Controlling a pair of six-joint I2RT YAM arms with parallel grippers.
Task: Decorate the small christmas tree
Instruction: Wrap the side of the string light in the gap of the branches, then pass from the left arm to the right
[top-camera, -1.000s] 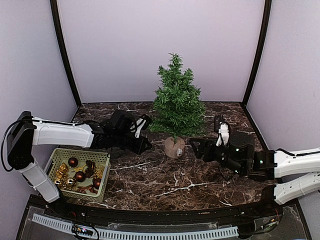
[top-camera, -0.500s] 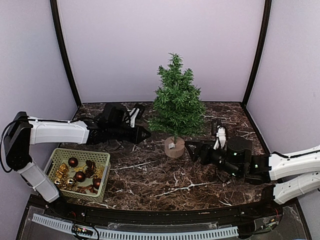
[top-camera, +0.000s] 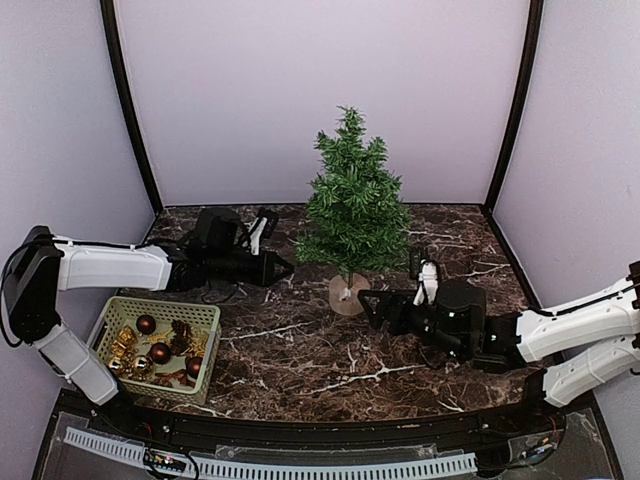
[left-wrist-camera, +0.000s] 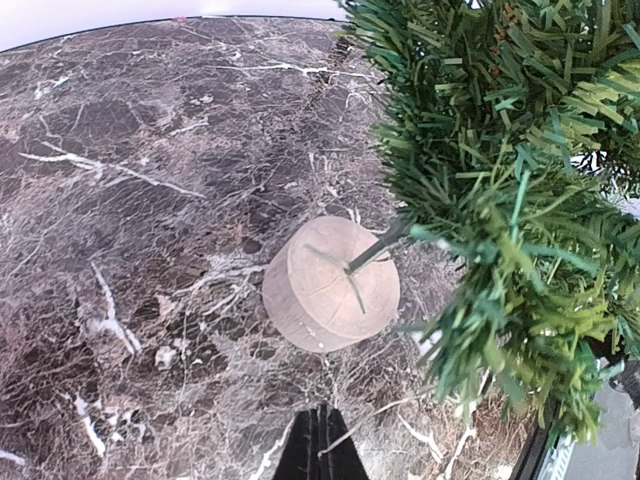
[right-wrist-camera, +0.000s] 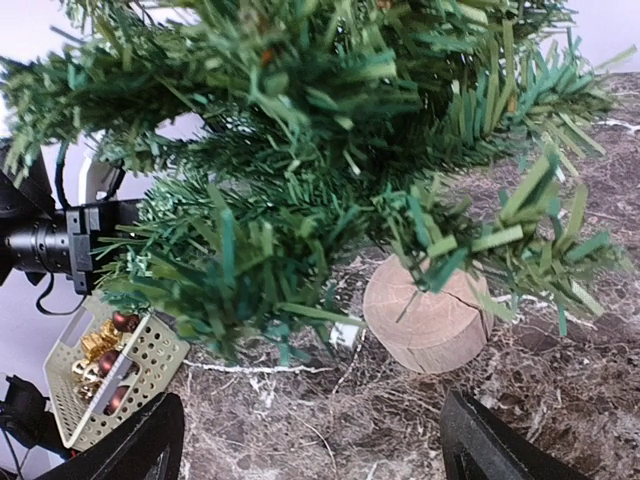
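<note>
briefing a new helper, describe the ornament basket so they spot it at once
On the dark marble table, look to the near left corner. There sits a pale green perforated basket holding dark red balls and gold trinkets. It is the only container, lower than the small christmas tree.

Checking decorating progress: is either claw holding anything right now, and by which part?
Only a thin thread is held. The left claw is shut on a thin thread beside the small christmas tree; the right claw stands open near its wooden base, empty.
</note>
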